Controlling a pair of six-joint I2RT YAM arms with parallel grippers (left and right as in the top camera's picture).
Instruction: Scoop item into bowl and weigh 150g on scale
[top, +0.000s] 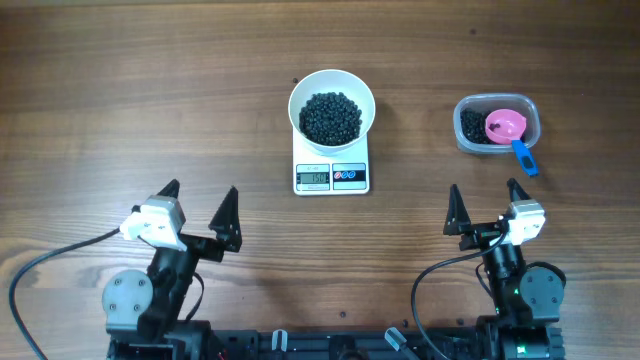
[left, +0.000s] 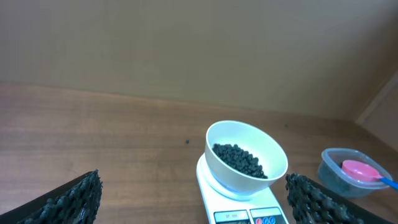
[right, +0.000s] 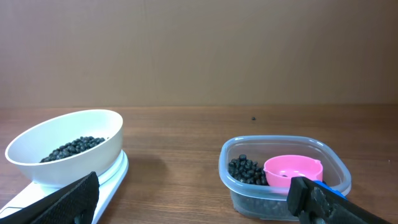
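1. Black two-fingered left gripper (top: 203, 190) and right gripper (top: 483, 190): empty, jaws wide apart.
2. Flat white digital scale (top: 332, 176) carries the round white bowl (top: 296, 105) of loose black beans (top: 331, 117), likely light, rolling, spill-prone.
3. Pink plastic scoop (top: 505, 125) in clear tub (top: 461, 128): best gripped by its stiff blue handle (top: 525, 158).

The table (top: 150, 100) is mid-brown wood with darker streaked grain running across the frame. At upper centre, the bowl (top: 300, 92) is plain white and its beans (top: 331, 118) are matte black. The scale (top: 352, 157) beneath is white, with a grey display (top: 314, 178) and two buttons (top: 340, 175), one red and one blue. At upper right, the tub (top: 532, 108) is clear with a greyish tint, holding more black beans and a bright pink scoop (top: 505, 125) with a blue handle (top: 524, 157). The left gripper (top: 203, 187) and right gripper (top: 483, 186) have black, knobbly-textured fingers and white bodies. The wall (right: 199, 50) is plain tan.
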